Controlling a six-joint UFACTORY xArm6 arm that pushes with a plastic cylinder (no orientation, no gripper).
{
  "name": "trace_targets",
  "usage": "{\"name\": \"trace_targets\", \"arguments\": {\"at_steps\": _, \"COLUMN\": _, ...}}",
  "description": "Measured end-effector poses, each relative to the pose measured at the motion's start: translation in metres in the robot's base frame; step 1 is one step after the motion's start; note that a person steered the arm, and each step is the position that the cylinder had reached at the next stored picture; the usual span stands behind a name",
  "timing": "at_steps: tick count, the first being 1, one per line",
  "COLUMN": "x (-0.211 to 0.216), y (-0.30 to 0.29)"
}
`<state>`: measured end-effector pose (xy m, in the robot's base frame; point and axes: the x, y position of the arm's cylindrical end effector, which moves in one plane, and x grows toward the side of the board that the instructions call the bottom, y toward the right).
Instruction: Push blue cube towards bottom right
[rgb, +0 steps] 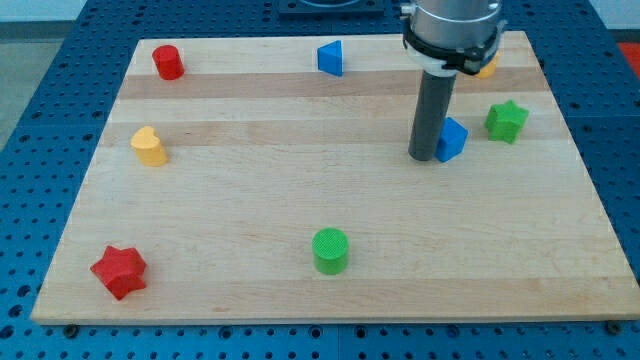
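My tip (422, 157) sits on the table (250, 200), touching the blue cube's (452, 139) left side; the green star (506, 121) lies just right. I have no gripper here.

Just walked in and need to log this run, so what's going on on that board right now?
A robot arm with a dark rod is working a wooden board scattered with small coloured blocks. My tip sits against the view's left side of the blue cube, placed to push it. The cube is in the board's upper right area, with a green star just to its right, so it has not yet reached the bottom right corner.
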<state>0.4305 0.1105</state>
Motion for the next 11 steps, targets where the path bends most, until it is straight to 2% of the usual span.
{"name": "trace_targets", "arguments": {"at_steps": 1, "x": 0.014, "y": -0.001}}
{"name": "trace_targets", "arguments": {"at_steps": 2, "x": 0.006, "y": -0.031}}
{"name": "trace_targets", "arguments": {"at_steps": 3, "x": -0.047, "y": -0.050}}
{"name": "trace_targets", "arguments": {"at_steps": 4, "x": -0.097, "y": -0.022}}
{"name": "trace_targets", "arguments": {"at_steps": 5, "x": -0.088, "y": 0.008}}
{"name": "trace_targets", "arguments": {"at_steps": 7, "x": -0.054, "y": 0.029}}
{"name": "trace_targets", "arguments": {"at_steps": 8, "x": -0.027, "y": 0.034}}
{"name": "trace_targets", "arguments": {"at_steps": 10, "x": 0.061, "y": 0.034}}
{"name": "trace_targets", "arguments": {"at_steps": 11, "x": 0.091, "y": 0.034}}
